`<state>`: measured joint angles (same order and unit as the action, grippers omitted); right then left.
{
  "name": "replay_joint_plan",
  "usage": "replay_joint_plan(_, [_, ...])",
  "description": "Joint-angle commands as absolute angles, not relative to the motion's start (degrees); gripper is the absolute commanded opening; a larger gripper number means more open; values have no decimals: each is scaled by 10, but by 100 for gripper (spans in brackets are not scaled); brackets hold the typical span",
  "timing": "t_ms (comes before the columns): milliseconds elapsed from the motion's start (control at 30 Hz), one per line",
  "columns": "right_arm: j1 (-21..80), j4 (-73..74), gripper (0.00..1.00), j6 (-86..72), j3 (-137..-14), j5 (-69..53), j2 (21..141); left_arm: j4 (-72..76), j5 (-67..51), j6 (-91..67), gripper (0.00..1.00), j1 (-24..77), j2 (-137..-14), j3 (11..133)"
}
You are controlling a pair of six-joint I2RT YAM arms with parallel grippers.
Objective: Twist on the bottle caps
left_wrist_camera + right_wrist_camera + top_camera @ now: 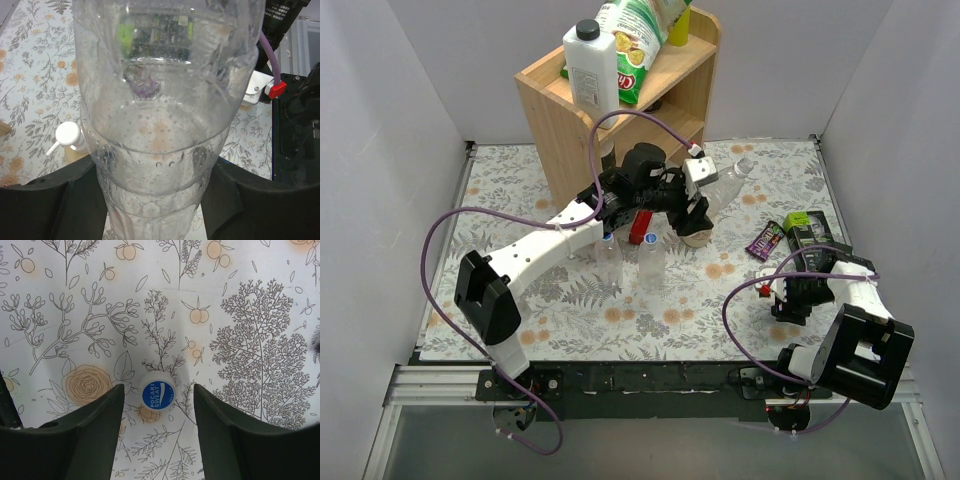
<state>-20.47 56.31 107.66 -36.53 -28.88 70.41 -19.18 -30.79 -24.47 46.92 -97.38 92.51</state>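
- Blue and round, the bottle cap (157, 391) lies flat, print up, on the floral tablecloth (250, 300), in the gap of my right gripper (159, 396). My fingers there are spread, with bare cloth on either side of the cap, and they grasp nothing.
- My right arm (850, 340) is folded close by the near right edge, wrist pointing down at a slant. Open cloth lies to its left, and snack packets (767, 240) lie just beyond.
- Two clear bottles (608, 258) stand upright side by side near the middle, just beside my left forearm.
- My left arm (535, 255) stretches diagonally from the near left towards the centre.
- My left gripper (157, 172) is clenched on a third clear bottle (160, 125), which is tilted with its neck towards the far right.
- A pump bottle (67, 136) stands on the cloth close under that grip.
- Farthest off, a wooden shelf (560, 110) carries a white jug (592, 65) and a crisp bag (640, 45). It sits near my left wrist, with little room between.
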Motion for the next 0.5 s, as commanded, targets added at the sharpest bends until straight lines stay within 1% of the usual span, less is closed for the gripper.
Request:
replay_joint_plan(0, [-200,546,61,1082,-360,-297,709,-185,-308,-248,0,474,-976,942])
replay_joint_plan(267, [-200,532,55,1085,-360,-270,728,-182,-304,-248,0,475,-983,942])
replay_joint_plan(467, [-198,541,53,1102,-357,-266,729,-182,-300,-247,0,475,-984,942])
